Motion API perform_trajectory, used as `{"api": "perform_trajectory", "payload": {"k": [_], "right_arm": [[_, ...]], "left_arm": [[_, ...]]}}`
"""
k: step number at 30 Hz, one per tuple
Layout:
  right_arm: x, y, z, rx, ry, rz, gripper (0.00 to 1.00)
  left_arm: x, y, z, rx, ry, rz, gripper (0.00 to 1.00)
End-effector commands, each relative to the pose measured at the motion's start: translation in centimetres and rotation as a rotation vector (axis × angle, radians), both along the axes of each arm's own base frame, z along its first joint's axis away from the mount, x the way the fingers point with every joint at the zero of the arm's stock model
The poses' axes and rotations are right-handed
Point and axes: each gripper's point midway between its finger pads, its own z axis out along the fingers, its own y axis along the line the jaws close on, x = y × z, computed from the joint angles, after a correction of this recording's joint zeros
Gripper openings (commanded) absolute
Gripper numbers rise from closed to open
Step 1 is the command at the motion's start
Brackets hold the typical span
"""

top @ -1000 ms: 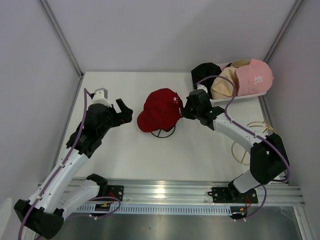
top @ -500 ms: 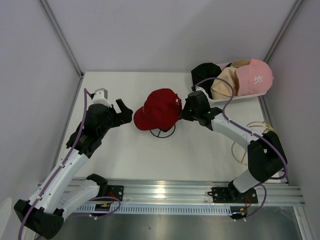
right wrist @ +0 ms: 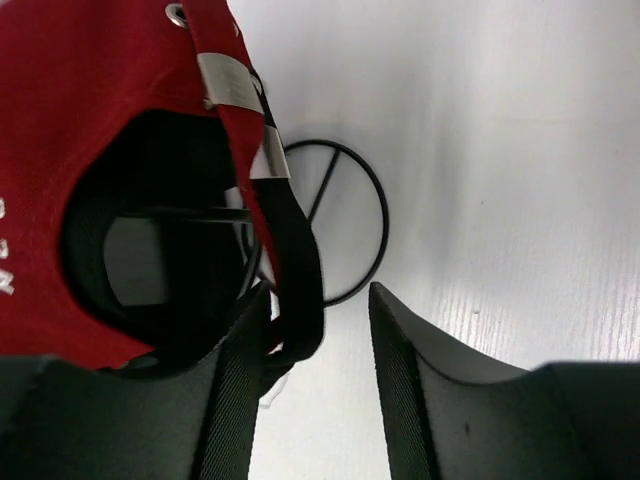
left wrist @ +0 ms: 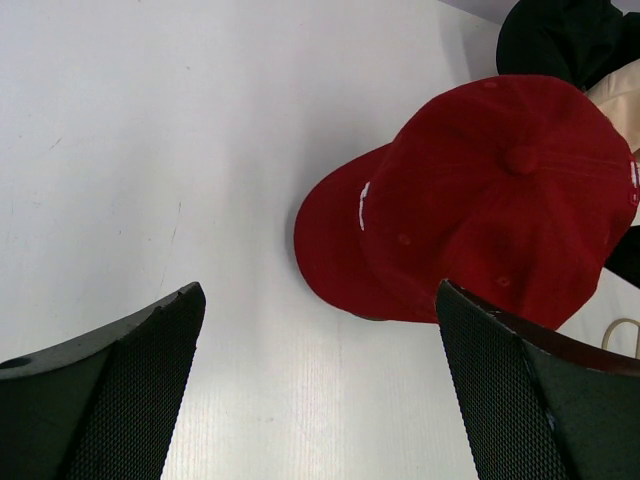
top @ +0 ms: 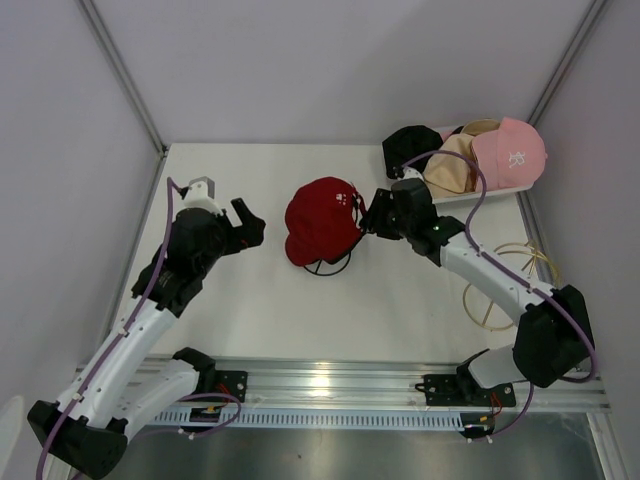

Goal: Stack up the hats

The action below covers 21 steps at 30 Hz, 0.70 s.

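Observation:
A red baseball cap [top: 322,220] sits on a black wire stand [top: 337,265] mid-table. It also shows in the left wrist view [left wrist: 500,200], and its back in the right wrist view [right wrist: 90,90]. My right gripper [top: 368,222] is at the cap's back opening. Its jaws [right wrist: 320,330] are open, with the cap's black strap [right wrist: 295,270] hanging between them against the left finger. My left gripper [top: 250,222] is open and empty, left of the cap [left wrist: 320,400]. A black bucket hat [top: 410,145], a tan hat [top: 452,165] and a pink cap [top: 512,150] lie together at the back right.
The three hats rest in a white basket [top: 480,197] by the right wall. A tan wire stand [top: 500,290] stands on the table at the right, next to my right arm. The black stand's ring base [right wrist: 350,230] lies on the white table.
The red cap has turned on its stand, its brim swinging from the left toward the near side. My right gripper has shifted slightly right. The left arm has not moved.

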Motion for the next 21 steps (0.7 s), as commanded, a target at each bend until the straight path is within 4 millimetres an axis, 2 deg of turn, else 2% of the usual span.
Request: {"api": "perform_trajectory", "payload": {"k": [1,6,8,12,14,15,16,17,18,19,20,21], "right_arm": [[-0.6,-0.4,2.7,0.030,-0.060,0.003,0.49],[-0.9,-1.1,4.7,0.055,-0.101,-0.027,0.51],[-1.1,-1.5,6.3,0.080,-0.134,-0.040,0.53],[-1.0,-2.2,9.6,0.117,-0.211,-0.046,0.70],[-0.6,-3.1,12.5,0.131,-0.269,-0.058,0.82],[-0.5,-3.7,13.2,0.126,-0.280,-0.069,0.85],[-0.2,-4.3,14.2,0.125,-0.298,-0.081,0.87],[0.6,-5.7,16.4,0.119,-0.347,-0.113,0.93],[1.0,-7.0,16.8,0.097,-0.352,-0.158,0.96],[1.6,-8.4,17.5,0.082,-0.364,-0.203,0.98],[2.7,-11.0,19.2,0.060,-0.403,-0.278,0.99],[3.7,-13.4,18.9,0.011,-0.394,-0.371,0.99]], "left_arm": [[0.0,0.4,0.5,0.005,-0.025,0.010,1.00],[0.0,0.4,0.8,0.000,-0.034,0.006,0.99],[-0.1,0.3,0.8,-0.003,-0.035,0.004,0.99],[-0.2,0.1,1.2,-0.012,-0.039,-0.012,0.99],[-0.4,-0.2,1.6,-0.020,-0.041,-0.029,1.00],[-0.5,-0.3,2.6,-0.029,-0.060,-0.037,1.00],[-0.7,-0.3,2.7,-0.025,-0.053,-0.042,0.99],[-1.0,-0.4,3.0,-0.026,-0.054,-0.057,0.99],[-1.3,-0.4,4.5,-0.021,-0.076,-0.068,1.00],[-1.5,-0.4,4.8,-0.013,-0.077,-0.079,1.00],[-1.7,-0.4,5.2,-0.005,-0.080,-0.089,0.99],[-2.0,-0.1,6.6,0.015,-0.102,-0.099,1.00]]}}
